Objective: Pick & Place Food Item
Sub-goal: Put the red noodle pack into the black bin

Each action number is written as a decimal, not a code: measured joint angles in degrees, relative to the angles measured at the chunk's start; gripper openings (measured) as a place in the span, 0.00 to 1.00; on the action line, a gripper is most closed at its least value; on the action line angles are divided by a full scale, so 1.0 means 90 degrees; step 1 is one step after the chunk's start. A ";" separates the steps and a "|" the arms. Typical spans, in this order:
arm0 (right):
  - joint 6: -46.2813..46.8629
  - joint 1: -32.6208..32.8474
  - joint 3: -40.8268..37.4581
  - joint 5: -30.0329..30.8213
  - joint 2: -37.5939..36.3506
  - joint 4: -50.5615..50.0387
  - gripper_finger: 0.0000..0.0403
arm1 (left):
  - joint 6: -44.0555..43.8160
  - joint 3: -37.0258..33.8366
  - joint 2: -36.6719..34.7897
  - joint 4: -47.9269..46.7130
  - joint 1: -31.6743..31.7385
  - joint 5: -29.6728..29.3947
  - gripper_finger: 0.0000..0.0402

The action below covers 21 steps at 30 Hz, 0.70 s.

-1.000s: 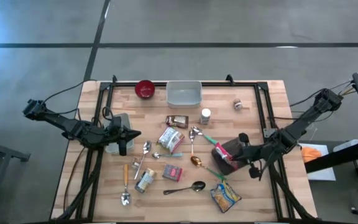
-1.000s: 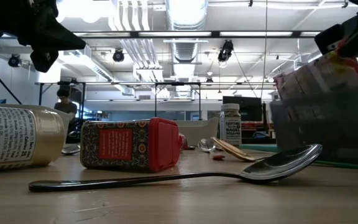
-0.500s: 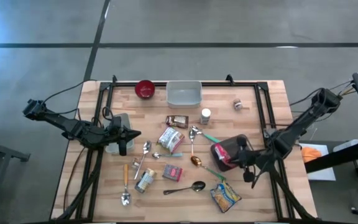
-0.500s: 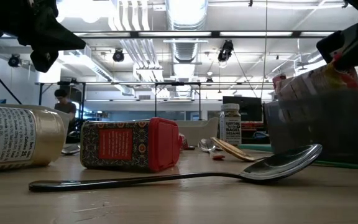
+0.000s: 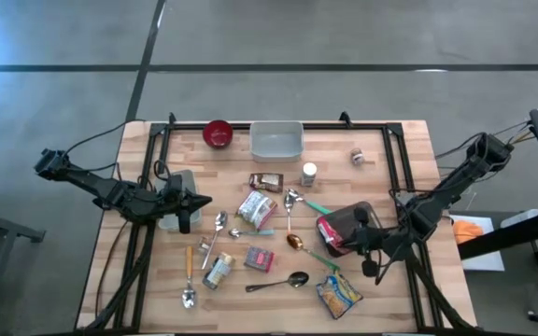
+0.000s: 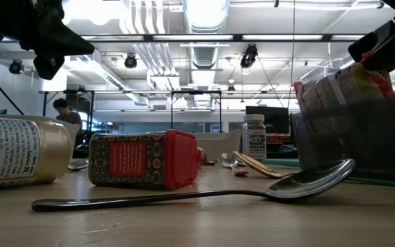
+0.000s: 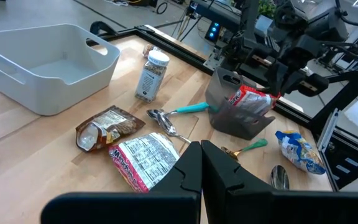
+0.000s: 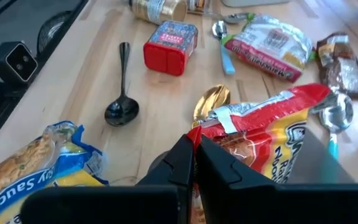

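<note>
My right gripper (image 8: pixel 194 144) is clenched on the top edge of a red and yellow snack bag (image 8: pixel 260 140), fingers pinched tight with the bag's crimped seam between them. The bag stands in a dark grey bin (image 5: pixel 347 224) on the right half of the table (image 5: pixel 409 149), its upper part sticking out above the bin's rim; from the low view the bag (image 6: pixel 348 86) leans inside the translucent dark wall of the bin. On the bag's front I can make out only the letters "NA" and "RA"; the rest is folded away.

My left gripper (image 7: pixel 201 163) is clamped shut on nothing, hanging over the left half of the table beside a clear container (image 5: pixel 179 187).

Near my right gripper lies a blue and yellow pouch (image 8: pixel 36 165) printed "Sauce", with part of a second word I cannot finish. A small red tin (image 8: pixel 170 40) with a patterned label lies on its side beside a black spoon (image 8: pixel 122 106), and a gold spoon (image 8: pixel 211 101) lies on the table beside the bin. In the low view a spice jar (image 6: pixel 254 137) reads "BAGEL SESAME", and a gold-lidded jar (image 6: pixel 19 151) on its side carries small print too fine to read. A white tub (image 5: pixel 276 140) and a red bowl (image 5: pixel 218 133) sit at the far edge.
</note>
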 joint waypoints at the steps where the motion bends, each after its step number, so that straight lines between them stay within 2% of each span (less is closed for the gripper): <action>1: 0.0058 0.0000 0.0000 0.0004 0.0031 0.0006 0.03 | 0.0000 0.0000 0.0000 0.0000 0.0000 0.0000 0.00; 15: 0.0673 0.0024 -0.0002 -0.0013 0.0133 -0.0001 0.03 | -0.0015 0.0000 0.0000 0.0000 0.0002 0.0000 0.00; 21: 0.0744 0.0024 -0.0002 -0.0012 0.0141 0.0007 0.14 | -0.0015 0.0000 -0.0001 0.0000 0.0000 0.0000 0.00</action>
